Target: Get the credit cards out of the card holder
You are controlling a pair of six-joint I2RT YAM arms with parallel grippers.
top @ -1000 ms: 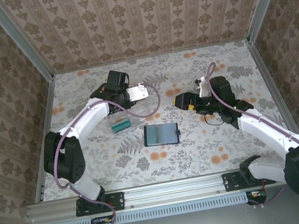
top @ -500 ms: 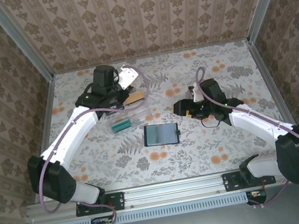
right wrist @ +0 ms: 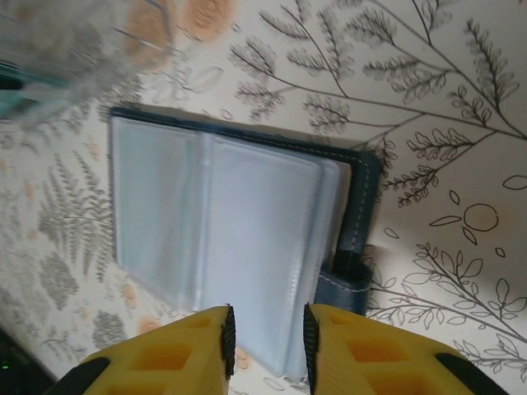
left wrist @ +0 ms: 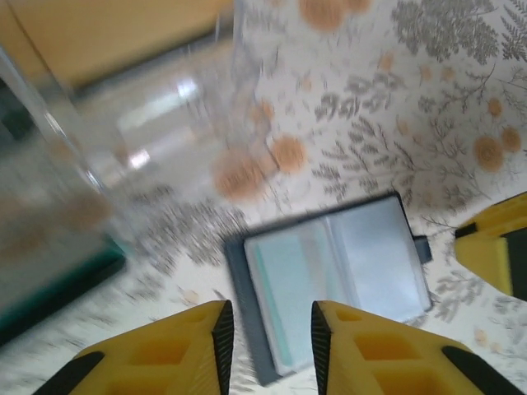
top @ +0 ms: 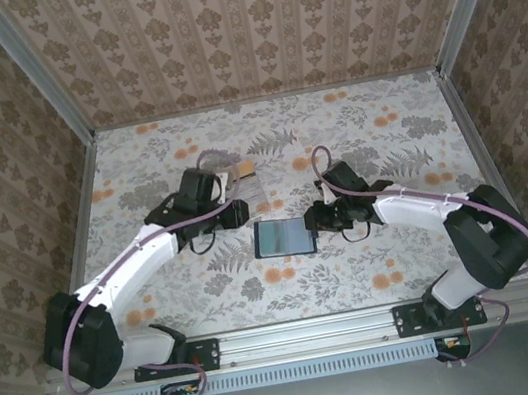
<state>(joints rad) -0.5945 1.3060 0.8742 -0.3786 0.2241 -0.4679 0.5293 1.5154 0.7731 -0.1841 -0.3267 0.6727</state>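
The card holder (top: 283, 237) lies open and flat on the floral table, its grey-blue pockets up. It also shows in the left wrist view (left wrist: 346, 276) and the right wrist view (right wrist: 230, 239). My left gripper (top: 242, 211) hovers just off its left edge, jaws (left wrist: 268, 333) open and empty. My right gripper (top: 315, 217) is at its right edge; its jaws (right wrist: 265, 337) stand a narrow gap apart over the pale pocket page, open. A tan-orange credit card (top: 244, 169) (left wrist: 107, 33) rests at the clear tray's far end.
The clear plastic tray (top: 232, 189) (left wrist: 165, 123) stands just behind the card holder, with a teal block (left wrist: 49, 288) in it. A yellow finger of the right gripper (left wrist: 494, 247) shows at the left wrist view's right edge. Patterned walls enclose the table.
The left arm left the tan-orange card at the tray and swung down toward the card holder's left edge. The right arm moved left to its right edge, jaws narrowing.
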